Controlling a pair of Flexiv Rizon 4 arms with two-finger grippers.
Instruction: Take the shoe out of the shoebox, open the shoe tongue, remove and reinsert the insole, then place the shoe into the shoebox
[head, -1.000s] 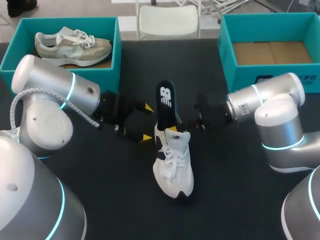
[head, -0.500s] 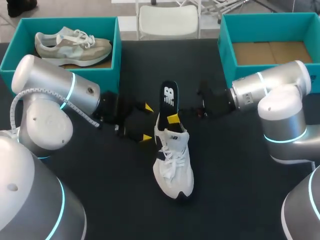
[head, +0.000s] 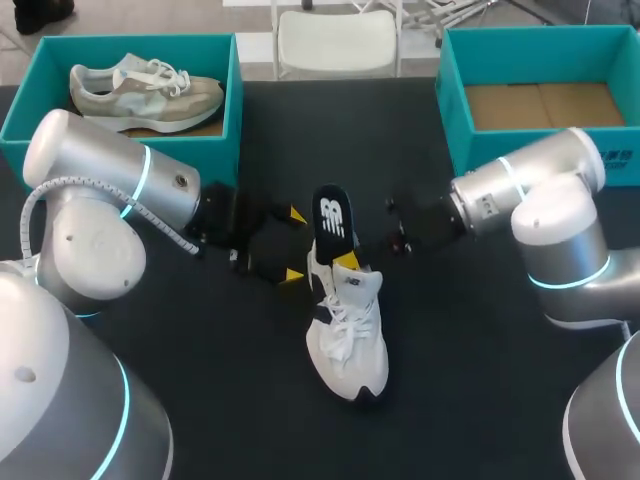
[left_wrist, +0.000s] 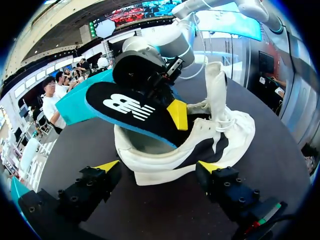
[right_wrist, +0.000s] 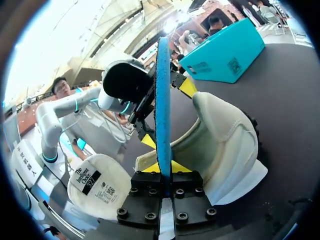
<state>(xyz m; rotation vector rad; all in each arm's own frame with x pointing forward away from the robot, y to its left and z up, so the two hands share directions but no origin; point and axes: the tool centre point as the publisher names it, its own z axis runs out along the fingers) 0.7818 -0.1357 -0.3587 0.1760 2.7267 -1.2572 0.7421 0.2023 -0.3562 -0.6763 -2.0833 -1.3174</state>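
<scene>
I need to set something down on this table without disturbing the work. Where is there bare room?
Bare table lies between the left shoebox and the right shoebox, and on either side of the toe of the white shoe. It is crowded at the heel, where the open left pincer and the right pincer, shut on the insole, meet.

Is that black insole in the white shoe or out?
Partly in: the insole dips one end into the shoe; the rest sticks out, pinched by the right gripper.

White lace-up shoe (head: 350, 340), black side panels. Black foam insole (head: 330, 212): white logo, blue underside. Teal cardboard shoebox (head: 232, 90) left of the shoe holds grey-beige sneaker (head: 145, 92), white laces. Worktop (head: 450, 330) plain black.
</scene>
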